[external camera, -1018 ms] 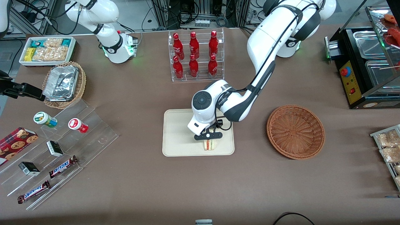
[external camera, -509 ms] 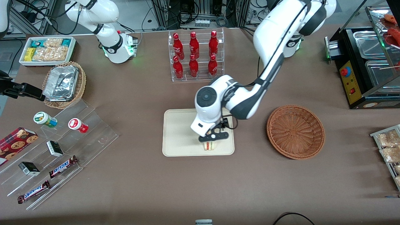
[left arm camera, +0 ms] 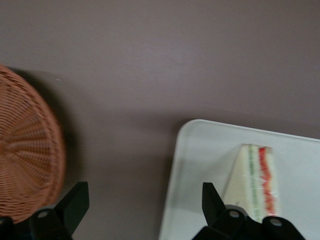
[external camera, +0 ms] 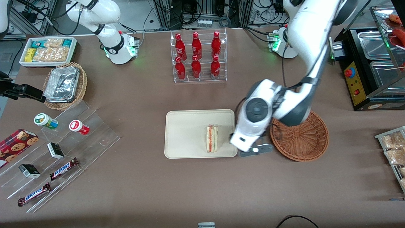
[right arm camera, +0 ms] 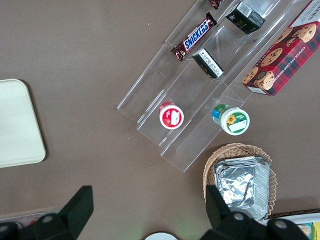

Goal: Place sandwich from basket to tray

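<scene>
The sandwich (external camera: 212, 138) (left arm camera: 252, 182), a pale wedge with red and green layers, lies on the cream tray (external camera: 183, 133) (left arm camera: 210, 150) near the edge nearest the front camera. Nothing touches it. My gripper (external camera: 254, 151) (left arm camera: 142, 200) hangs open and empty above the brown table, between the tray's edge and the reddish-brown wicker basket (external camera: 300, 136) (left arm camera: 25, 155). The basket holds nothing that I can see; the arm covers part of its rim. A corner of the tray (right arm camera: 15, 125) also shows in the right wrist view.
A clear rack of red bottles (external camera: 197, 57) stands farther from the front camera than the tray. Toward the parked arm's end are a stepped acrylic display of snacks (external camera: 63, 142), a tan basket of foil packs (external camera: 65, 84) and a white bin (external camera: 47, 50). A black machine (external camera: 370, 69) is at the working arm's end.
My gripper let go of the sandwich, rose, and swung sideways off the tray toward the basket. The sandwich stays on the tray, now fully uncovered.
</scene>
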